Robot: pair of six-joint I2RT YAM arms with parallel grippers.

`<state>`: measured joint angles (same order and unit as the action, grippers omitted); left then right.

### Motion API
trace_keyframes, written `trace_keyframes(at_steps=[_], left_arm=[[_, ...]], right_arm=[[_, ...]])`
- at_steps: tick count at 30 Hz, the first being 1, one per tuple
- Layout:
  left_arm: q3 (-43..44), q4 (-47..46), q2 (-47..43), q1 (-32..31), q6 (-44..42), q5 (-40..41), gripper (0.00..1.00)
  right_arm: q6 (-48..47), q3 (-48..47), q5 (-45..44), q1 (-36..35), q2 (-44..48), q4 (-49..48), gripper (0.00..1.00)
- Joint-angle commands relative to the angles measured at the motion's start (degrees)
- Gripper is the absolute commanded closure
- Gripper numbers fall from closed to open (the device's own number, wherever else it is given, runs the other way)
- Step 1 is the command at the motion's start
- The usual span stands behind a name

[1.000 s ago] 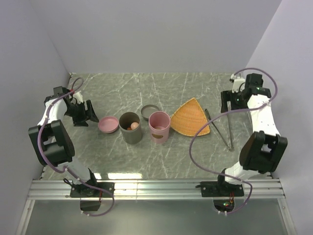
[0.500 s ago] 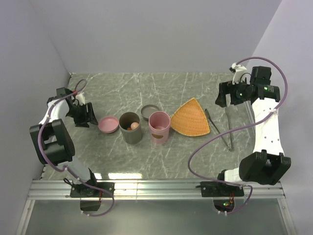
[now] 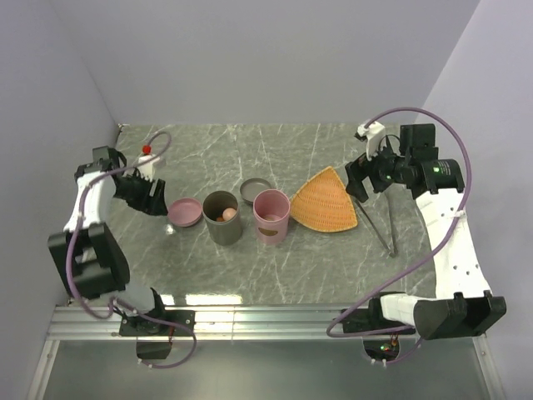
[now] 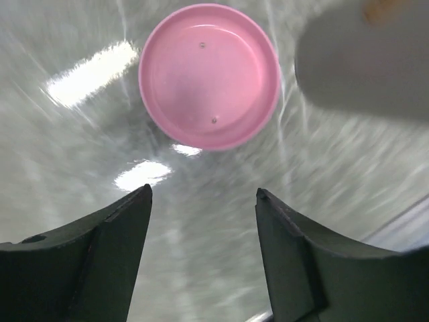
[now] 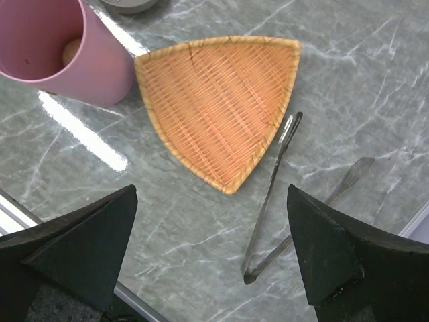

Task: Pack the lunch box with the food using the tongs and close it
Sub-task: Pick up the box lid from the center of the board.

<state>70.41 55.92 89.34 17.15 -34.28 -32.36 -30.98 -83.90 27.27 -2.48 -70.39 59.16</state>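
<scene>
Marble table [image 3: 291,267]; tongs [image 5: 268,201] beside woven tray [image 5: 221,107]; right tool [image 5: 211,191] agape.

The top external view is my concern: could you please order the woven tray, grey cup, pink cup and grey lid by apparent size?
1. woven tray
2. grey cup and pink cup, which look alike
3. grey lid

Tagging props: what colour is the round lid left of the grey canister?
The lid is plain pink with no pattern. It shows best in the left wrist view.
</scene>
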Motion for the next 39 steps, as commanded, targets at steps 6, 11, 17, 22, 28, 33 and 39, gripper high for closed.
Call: trace_keyframes(at_steps=[6,11,17,22,28,33,39], left_arm=[[-11.5,3.2,-13.5,-1.8,-57.1,-1.1,0.28],[-7.5,5.5,-5.3,-4.2,-64.1,-0.5,0.35],[-4.8,5.3,0.6,-7.7,-67.0,1.4,0.44],[-5.2,4.4,2.6,-9.9,-67.7,3.5,0.50],[-7.6,1.9,3.6,-10.9,-68.2,5.4,0.53],[-9.1,1.2,4.4,-11.8,-67.5,6.6,0.55],[-12.0,-2.1,4.4,-12.5,-67.3,9.2,0.63]], right_arm=[[1.6,-3.3,-1.8,-0.6,-3.0,-0.9,0.01],[2.5,-3.8,-2.7,-0.9,-3.9,-0.7,0.01],[2.9,-3.6,-3.4,-0.9,-3.7,-0.7,0.01],[3.0,-3.9,-4.1,-0.9,-3.8,-0.7,0.01],[2.8,-5.0,-4.3,-0.9,-4.7,0.0,0.01],[2.9,-5.1,-4.0,-0.9,-4.8,-0.1,0.01],[3.3,-5.7,-3.5,-0.9,-5.3,0.6,0.01]])
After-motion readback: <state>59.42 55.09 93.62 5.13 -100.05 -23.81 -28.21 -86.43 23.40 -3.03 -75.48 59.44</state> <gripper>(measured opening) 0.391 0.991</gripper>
